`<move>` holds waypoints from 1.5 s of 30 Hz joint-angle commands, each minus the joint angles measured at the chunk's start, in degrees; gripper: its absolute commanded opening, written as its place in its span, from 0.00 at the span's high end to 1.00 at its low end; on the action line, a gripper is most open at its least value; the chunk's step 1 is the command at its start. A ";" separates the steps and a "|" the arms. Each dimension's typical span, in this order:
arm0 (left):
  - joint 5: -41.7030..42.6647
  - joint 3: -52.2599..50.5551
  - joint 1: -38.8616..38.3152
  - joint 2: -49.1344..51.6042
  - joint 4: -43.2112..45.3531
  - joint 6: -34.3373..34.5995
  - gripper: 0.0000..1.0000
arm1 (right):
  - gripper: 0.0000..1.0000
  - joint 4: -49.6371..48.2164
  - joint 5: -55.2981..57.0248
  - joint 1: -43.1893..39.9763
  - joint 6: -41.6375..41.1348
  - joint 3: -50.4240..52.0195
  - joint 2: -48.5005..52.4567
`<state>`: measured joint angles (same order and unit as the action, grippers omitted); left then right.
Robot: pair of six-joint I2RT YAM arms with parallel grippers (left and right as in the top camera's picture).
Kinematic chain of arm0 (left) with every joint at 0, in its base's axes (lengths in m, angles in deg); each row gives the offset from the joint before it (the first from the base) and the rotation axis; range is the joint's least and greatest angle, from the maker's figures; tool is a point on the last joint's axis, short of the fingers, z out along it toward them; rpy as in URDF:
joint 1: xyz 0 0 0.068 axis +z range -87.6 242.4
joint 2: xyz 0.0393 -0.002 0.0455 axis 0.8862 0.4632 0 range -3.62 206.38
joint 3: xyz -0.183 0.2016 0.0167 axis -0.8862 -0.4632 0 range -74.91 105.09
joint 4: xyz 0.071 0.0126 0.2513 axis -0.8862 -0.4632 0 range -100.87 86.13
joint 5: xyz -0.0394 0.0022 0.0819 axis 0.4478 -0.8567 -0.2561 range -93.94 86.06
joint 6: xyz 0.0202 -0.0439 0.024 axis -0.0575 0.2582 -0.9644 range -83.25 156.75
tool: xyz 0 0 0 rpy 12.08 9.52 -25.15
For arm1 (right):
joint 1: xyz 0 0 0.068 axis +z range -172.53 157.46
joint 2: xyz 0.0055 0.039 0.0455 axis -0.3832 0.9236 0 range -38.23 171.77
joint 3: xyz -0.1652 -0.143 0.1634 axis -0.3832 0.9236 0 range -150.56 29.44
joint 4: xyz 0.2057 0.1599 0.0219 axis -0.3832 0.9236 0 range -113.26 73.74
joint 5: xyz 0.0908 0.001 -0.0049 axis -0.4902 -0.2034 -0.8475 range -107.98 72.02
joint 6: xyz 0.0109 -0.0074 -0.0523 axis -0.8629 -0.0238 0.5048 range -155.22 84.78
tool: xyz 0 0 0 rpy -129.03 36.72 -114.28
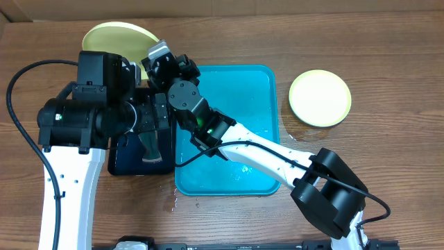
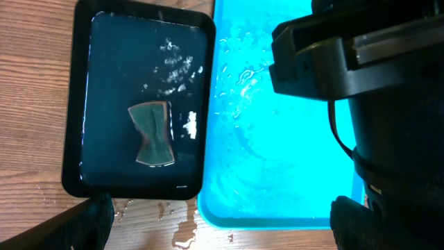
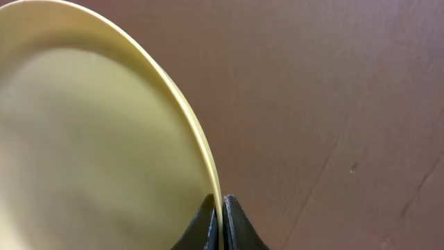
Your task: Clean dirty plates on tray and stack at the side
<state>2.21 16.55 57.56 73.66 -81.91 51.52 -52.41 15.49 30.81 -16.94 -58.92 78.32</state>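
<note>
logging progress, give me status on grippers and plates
Right gripper shut on lime-green plate rim, outside the tray. Left gripper open, empty. Second plate on table, right side. Nothing blocking.

You've got a dark navy tray (image 1: 128, 161) left of centre on the wood-grain counter (image 1: 388, 180), long side running near-to-far. Its far end is hidden from overhead. The wrist view shows it whole (image 2: 111, 83), w/ a glossy wet floor and raised rim w/ rounded corners. Inside lies a grey-green sponge (image 2: 152, 133), pinched at the waist like a bow tie, flat, approx. mid-tray, clear of the rim. Overhead puts it (image 1: 149, 147) in the tray's near half. Water drops (image 2: 177, 69) are scattered on the tray floor beyond the sponge. A small puddle (image 2: 177, 232) sits on the counter just off the tray's near-right corner. Brown cardboard (image 1: 208, 5) edges the counter's far side.
</note>
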 commanded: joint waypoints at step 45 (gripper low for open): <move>-0.42 0.52 0.07 0.94 0.68 -0.61 0.00 | 0.96 74.90 -23.10 -33.46 -54.53 -1.25 -12.39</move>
<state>1.01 16.53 57.89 74.40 -81.45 51.37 19.48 -6.12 1.34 -70.70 -59.51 66.98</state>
